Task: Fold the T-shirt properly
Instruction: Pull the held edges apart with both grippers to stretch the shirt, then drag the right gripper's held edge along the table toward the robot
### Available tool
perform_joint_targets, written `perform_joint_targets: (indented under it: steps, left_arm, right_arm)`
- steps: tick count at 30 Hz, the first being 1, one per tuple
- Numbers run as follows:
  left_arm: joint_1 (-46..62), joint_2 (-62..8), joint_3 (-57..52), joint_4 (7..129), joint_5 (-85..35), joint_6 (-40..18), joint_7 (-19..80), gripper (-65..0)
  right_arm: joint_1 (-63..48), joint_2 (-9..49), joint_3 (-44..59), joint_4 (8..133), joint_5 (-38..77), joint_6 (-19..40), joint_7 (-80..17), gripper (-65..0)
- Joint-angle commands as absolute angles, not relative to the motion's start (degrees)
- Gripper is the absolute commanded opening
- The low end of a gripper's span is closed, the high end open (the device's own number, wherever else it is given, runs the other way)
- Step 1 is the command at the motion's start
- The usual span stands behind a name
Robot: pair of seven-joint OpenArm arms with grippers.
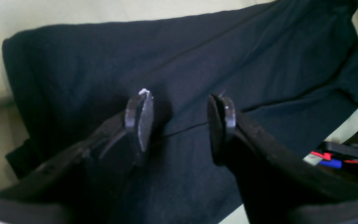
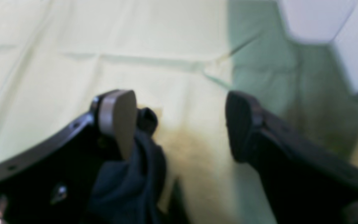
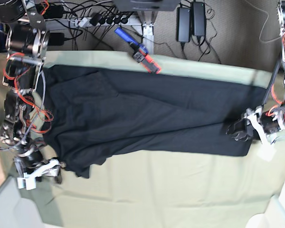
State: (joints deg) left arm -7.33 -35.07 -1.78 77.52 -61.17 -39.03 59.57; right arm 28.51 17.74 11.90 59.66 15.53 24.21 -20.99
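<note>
Item: T-shirt (image 3: pixel 142 118), black, spread across the green table cloth (image 3: pixel 171 190). My left gripper (image 1: pixel 179 119): fingers parted, empty, above its hem. My right gripper (image 2: pixel 179 124): fingers parted, a fabric fold beside one finger.

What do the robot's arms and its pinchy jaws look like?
Each arm is a skeleton of black and silver metal with red wires looped along it. The left gripper has two flat black jaws with rounded tips, one with a white fleck on top. The right gripper has two black to dark grey jaws.
</note>
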Motion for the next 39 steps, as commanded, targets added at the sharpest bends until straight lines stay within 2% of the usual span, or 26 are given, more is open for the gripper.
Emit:
perform_joint_targets:
  steps: [1, 8, 24, 25, 28, 32, 33, 39]
  left_arm:
    - [-8.38, -36.05, -2.2, 78.37, -62.3, -40.0, 58.54, -33.0]
    - [-7.73, -36.05, -2.2, 78.37, -62.3, -40.0, 58.54, -33.0]
    - [-7.57, -36.05, -2.2, 78.37, -62.33, -40.0, 58.5, -33.0]
    - [-7.57, -36.05, -2.2, 78.37, -62.33, -40.0, 58.5, -33.0]
    - [-7.55, -36.05, -2.2, 78.37, -62.28, -40.0, 58.52, -33.0]
    - [-7.55, -36.05, -2.22, 78.37, -62.06, -40.0, 58.52, -33.0]
    - [-7.55, -36.05, -2.22, 78.37, -62.06, -40.0, 58.52, -33.0]
    - [-7.55, -36.05, -2.2, 78.37, -61.87, -40.0, 58.52, -33.0]
  right_arm:
    - [32.01, 17.65, 12.12, 57.39, 15.59, 26.81, -19.03, -20.7]
    - [40.21, 14.15, 12.1, 39.22, 12.84, 26.83, -16.27, -20.7]
    - [40.27, 10.63, 6.98, 38.02, 9.34, 27.03, -16.53, -21.1]
    - [40.25, 10.61, 6.66, 37.89, 9.34, 27.05, -16.56, -24.4]
    - [40.25, 10.61, 6.28, 37.45, 8.25, 27.05, -16.71, -43.4]
    - [40.29, 10.61, 6.28, 37.5, 6.42, 27.0, -16.45, -63.1]
    - [40.29, 10.61, 6.28, 37.52, 6.44, 27.0, -16.45, -65.0]
    - [40.1, 10.92, 6.28, 38.11, 6.44, 27.27, -16.73, -65.0]
